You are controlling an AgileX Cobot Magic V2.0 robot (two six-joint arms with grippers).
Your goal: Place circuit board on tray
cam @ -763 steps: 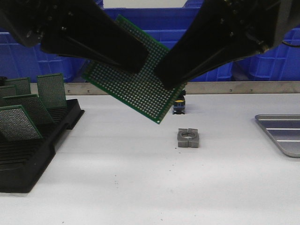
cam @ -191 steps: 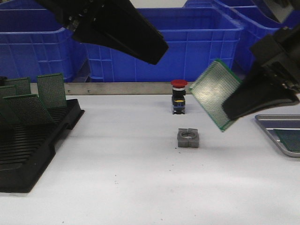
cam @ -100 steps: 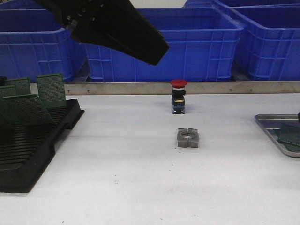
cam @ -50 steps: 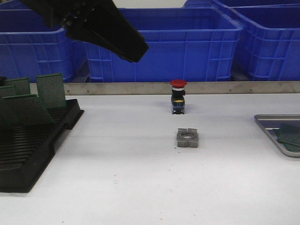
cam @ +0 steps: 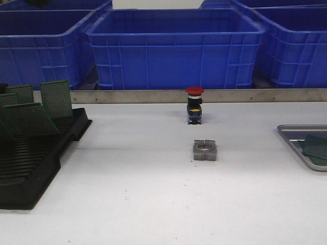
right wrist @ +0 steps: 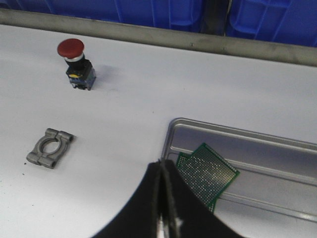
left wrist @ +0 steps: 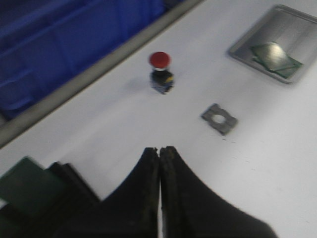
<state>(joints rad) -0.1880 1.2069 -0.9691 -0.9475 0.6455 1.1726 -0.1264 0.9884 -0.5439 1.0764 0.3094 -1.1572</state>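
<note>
A white table (cam: 153, 199) fills the scene, backed by blue crates (cam: 176, 46) beyond a metal rail (cam: 153, 96). At its left sits a black rack (cam: 30, 168) of upright boards, at its right edge the grey tray (right wrist: 277, 148), with two green circuit boards (right wrist: 208, 173) lying overlapped inside. Mid-table stand a red-capped button (cam: 194, 104) and a small metal clamp (cam: 205, 150). The left gripper (left wrist: 159, 151) and right gripper (right wrist: 162, 166) are both closed, empty.
</note>
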